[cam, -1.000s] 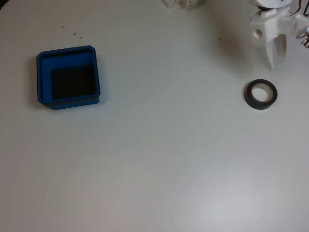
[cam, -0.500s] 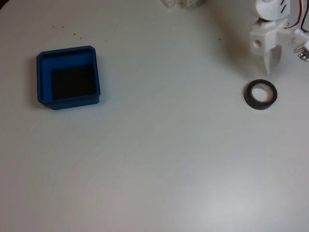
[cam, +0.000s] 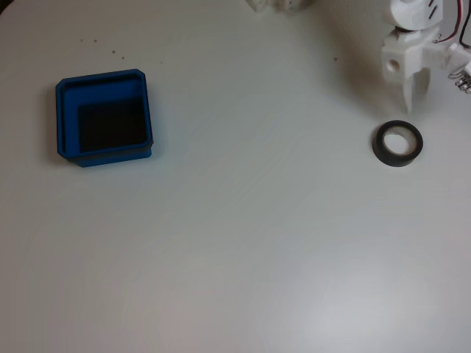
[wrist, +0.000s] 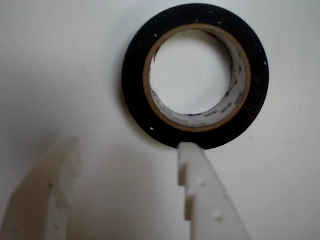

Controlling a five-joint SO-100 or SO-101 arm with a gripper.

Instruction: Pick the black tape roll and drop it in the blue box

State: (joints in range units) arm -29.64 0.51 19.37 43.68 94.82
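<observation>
The reach for the tape [wrist: 195,77] is judged underway: the claw [wrist: 127,150] is seen spread wide and empty, the roll lying flat just ahead of its tips; a short advance is needed, the box [cam: 104,82] well off sideways
</observation>
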